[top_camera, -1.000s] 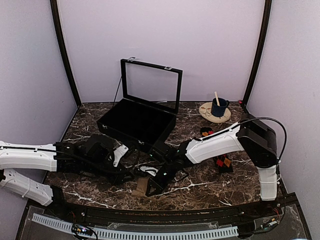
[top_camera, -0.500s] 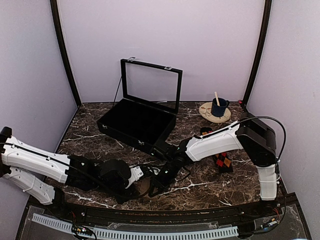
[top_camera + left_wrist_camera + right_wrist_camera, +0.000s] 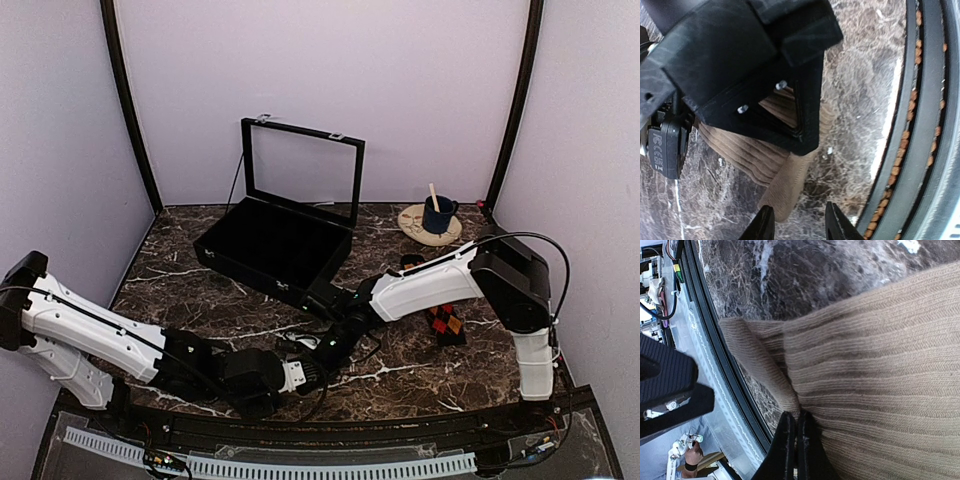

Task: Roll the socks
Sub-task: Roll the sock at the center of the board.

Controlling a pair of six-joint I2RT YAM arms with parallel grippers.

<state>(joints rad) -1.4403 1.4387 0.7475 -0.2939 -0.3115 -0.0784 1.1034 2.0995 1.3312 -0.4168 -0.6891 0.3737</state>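
A tan ribbed sock (image 3: 765,160) lies on the marble near the table's front edge, filling the right wrist view (image 3: 875,375). My right gripper (image 3: 796,437) is shut, pinching a fold of it; its black body (image 3: 755,60) covers part of the sock. My left gripper (image 3: 799,227) is open just short of the sock's narrow end, with nothing between its fingers (image 3: 762,227). From above, the two grippers (image 3: 303,372) (image 3: 322,352) meet at the front centre and hide the tan sock. A black sock with red-orange diamonds (image 3: 447,326) lies by the right arm.
An open black box (image 3: 275,245) with a raised lid stands at the back centre. A blue mug (image 3: 437,214) with a stick sits on a round coaster at the back right. The table's front rail (image 3: 927,125) runs close beside the sock.
My left arm has shifted a little at the front centre, by the sock, and its jaws have widened. The right gripper has stayed shut on the sock.
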